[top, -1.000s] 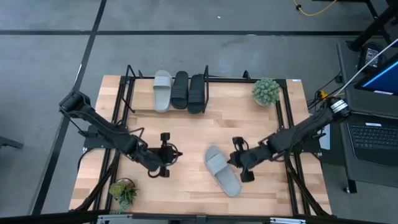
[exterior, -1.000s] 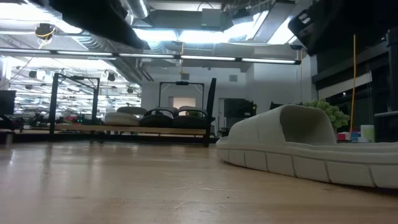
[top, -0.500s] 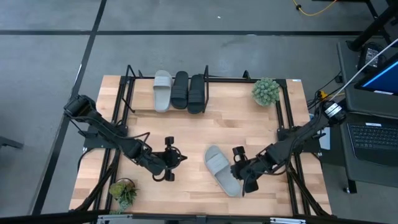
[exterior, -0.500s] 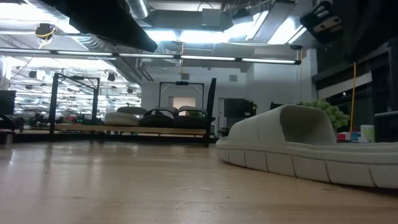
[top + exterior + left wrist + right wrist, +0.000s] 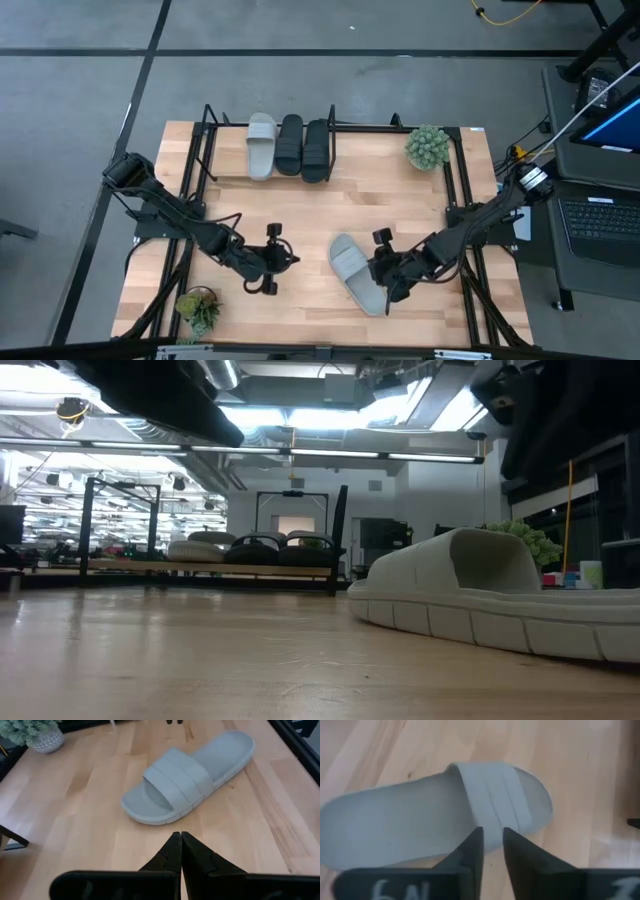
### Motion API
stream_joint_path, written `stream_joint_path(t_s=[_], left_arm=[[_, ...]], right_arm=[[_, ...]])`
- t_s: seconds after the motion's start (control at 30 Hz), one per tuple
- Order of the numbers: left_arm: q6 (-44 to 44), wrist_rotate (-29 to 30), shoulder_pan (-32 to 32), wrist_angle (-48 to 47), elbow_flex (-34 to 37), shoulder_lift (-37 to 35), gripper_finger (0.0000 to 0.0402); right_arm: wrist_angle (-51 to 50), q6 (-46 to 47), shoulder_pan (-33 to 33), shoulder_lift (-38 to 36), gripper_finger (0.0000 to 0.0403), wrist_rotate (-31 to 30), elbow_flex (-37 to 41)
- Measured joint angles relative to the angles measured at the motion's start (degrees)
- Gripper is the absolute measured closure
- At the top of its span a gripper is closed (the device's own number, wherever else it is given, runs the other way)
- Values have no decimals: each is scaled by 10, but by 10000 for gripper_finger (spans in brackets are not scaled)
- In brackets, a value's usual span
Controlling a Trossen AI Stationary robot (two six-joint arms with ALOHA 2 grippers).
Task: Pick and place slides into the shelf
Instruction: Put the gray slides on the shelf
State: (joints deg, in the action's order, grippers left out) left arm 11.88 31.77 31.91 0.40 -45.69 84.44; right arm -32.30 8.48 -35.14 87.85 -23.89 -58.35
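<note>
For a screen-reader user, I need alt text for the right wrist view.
A pale grey slide lies on the wooden tabletop, strap up. The right gripper hovers close above its edge beside the strap, its two dark fingers slightly parted and not holding it.

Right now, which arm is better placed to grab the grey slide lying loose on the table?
Right. The right gripper is beside the grey slide, slightly open, aimed at its strap; the left gripper is shut, farther off.
</note>
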Motion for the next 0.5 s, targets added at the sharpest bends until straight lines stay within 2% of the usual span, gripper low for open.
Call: stream_joint_path(t_s=[0.27,0.5], left_arm=[[0,1,0,-13,0,0,401],[0,1,0,-14,0,0,401]], right_arm=[[12,-22,0,41,253,0,0],[32,-45,0,79,229,0,0]])
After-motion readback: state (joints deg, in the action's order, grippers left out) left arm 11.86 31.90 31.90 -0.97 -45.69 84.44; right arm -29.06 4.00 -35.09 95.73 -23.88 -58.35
